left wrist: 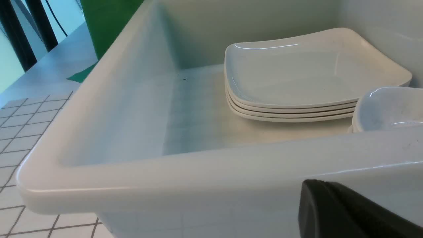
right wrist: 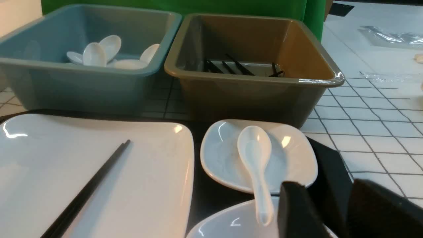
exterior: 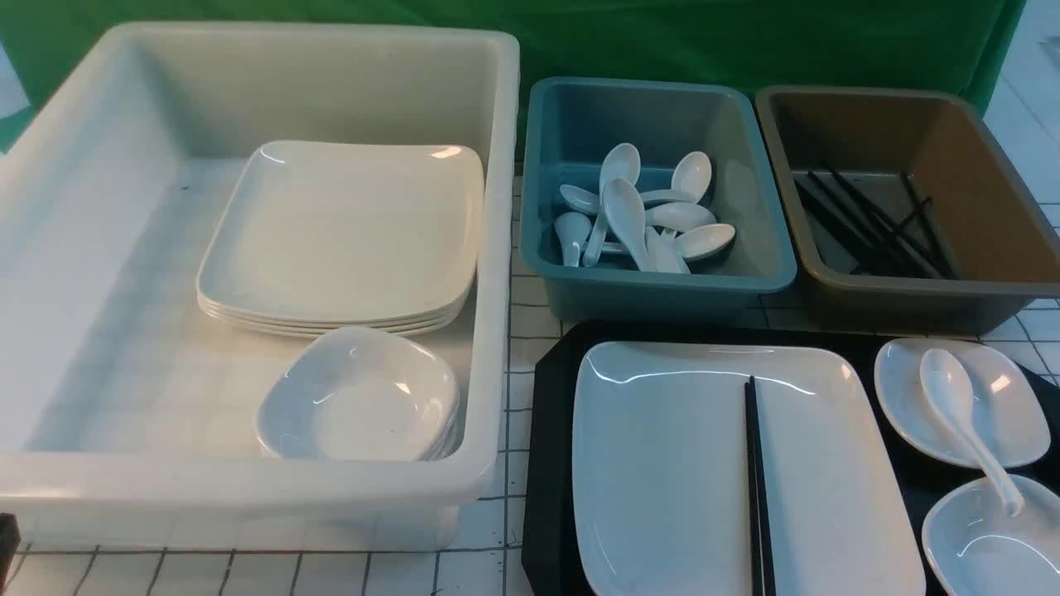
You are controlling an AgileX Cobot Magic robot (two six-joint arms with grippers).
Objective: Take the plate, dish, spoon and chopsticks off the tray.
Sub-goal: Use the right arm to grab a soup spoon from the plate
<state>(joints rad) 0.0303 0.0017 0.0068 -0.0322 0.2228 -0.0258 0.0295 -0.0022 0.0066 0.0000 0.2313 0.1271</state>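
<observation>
The black tray (exterior: 551,414) lies at the front right. On it sits the large white plate (exterior: 662,463) with the black chopsticks (exterior: 755,480) lying along its right half. To its right are two small white dishes, a far one (exterior: 1014,397) and a near one (exterior: 985,546). The white spoon (exterior: 961,414) has its bowl in the far dish and its handle over the near one. My right gripper (right wrist: 327,188) is open and empty, well above the table. My left gripper (left wrist: 317,185) is shut and empty outside the white tub's front wall.
A big white tub (exterior: 489,248) at the left holds stacked plates (exterior: 348,232) and small dishes (exterior: 356,397). A teal tub (exterior: 662,285) behind the tray holds several spoons. A brown tub (exterior: 911,294) to its right holds black chopsticks.
</observation>
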